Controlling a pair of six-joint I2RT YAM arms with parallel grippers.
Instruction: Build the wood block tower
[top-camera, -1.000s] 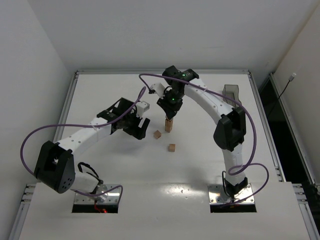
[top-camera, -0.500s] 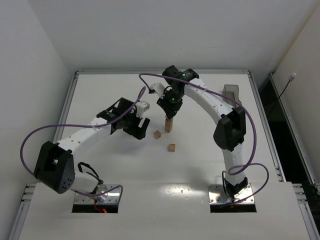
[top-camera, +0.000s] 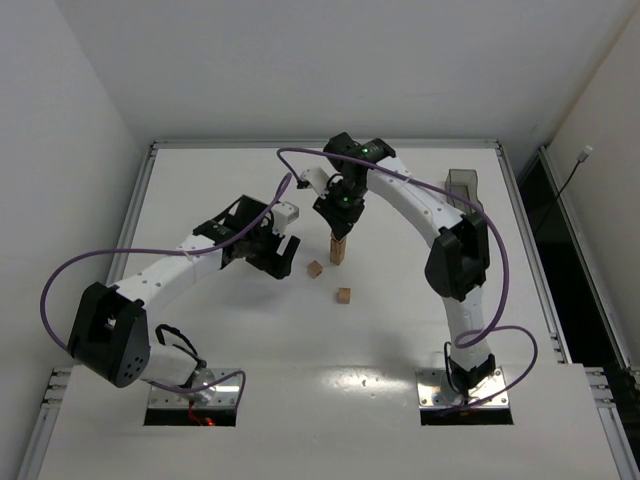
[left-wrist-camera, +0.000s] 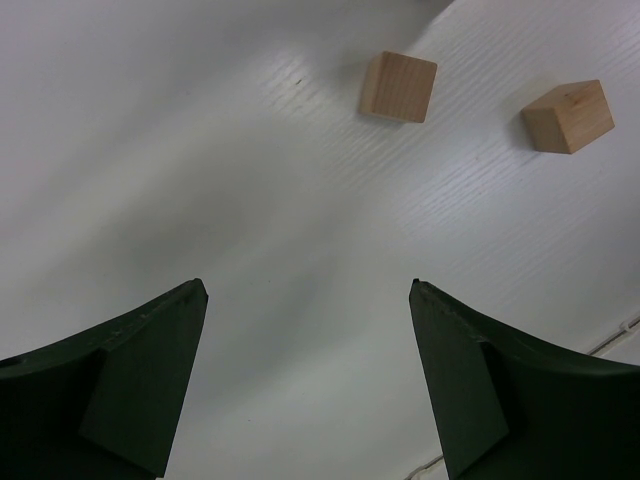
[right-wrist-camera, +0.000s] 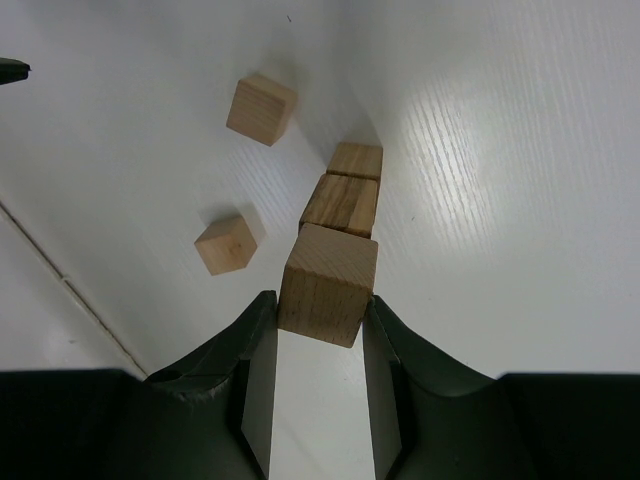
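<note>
Between the right gripper's (right-wrist-camera: 318, 322) fingers a held cube (right-wrist-camera: 327, 285) is sitting pinched, the two dark jaws pressing on its opposite sides and closed only as far as the wood allows. That cube is hanging directly over the tower (top-camera: 338, 250), a narrow column of tan blocks standing upright near the middle of the table (top-camera: 220, 180); whether the cube is already touching the top block cannot be told. Just beside the foot of the column, toward the arm bases, a first loose cube (top-camera: 315, 268) is lying flat, and a second loose cube (top-camera: 344, 295) is lying a little nearer the bases, apart from it. To the left of these, the left gripper (left-wrist-camera: 305, 292) is hovering low over bare tabletop with its jaws spread wide and nothing between them. Well off to the right, near the far corner, a dark see-through bin (top-camera: 461, 183) is standing upright; what it is holding cannot be made out.
</note>
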